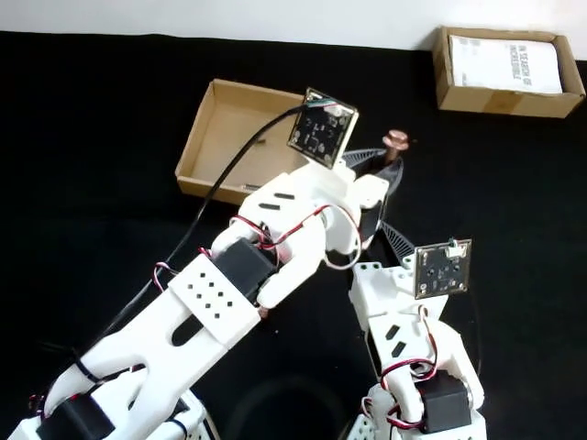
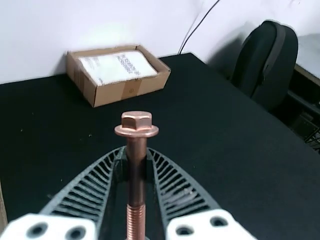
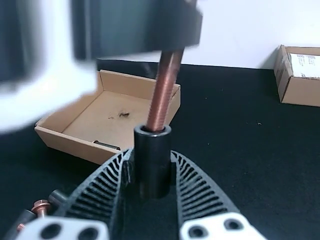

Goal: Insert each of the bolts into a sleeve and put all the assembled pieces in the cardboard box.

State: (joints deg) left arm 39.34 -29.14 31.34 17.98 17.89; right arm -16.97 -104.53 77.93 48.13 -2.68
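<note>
left jaws closed tight on bolt (image 2: 136, 172), head past the tips. right jaws gripping black sleeve (image 3: 151, 162), bolt's thread end in its mouth. cardboard box (image 3: 70, 140) beyond right jaws.

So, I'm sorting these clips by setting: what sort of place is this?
Probably an office or small lab rather than a factory: a black-covered table against a plain white wall, a black office chair beside the table, and a cardboard box of printed sheets on it.
</note>
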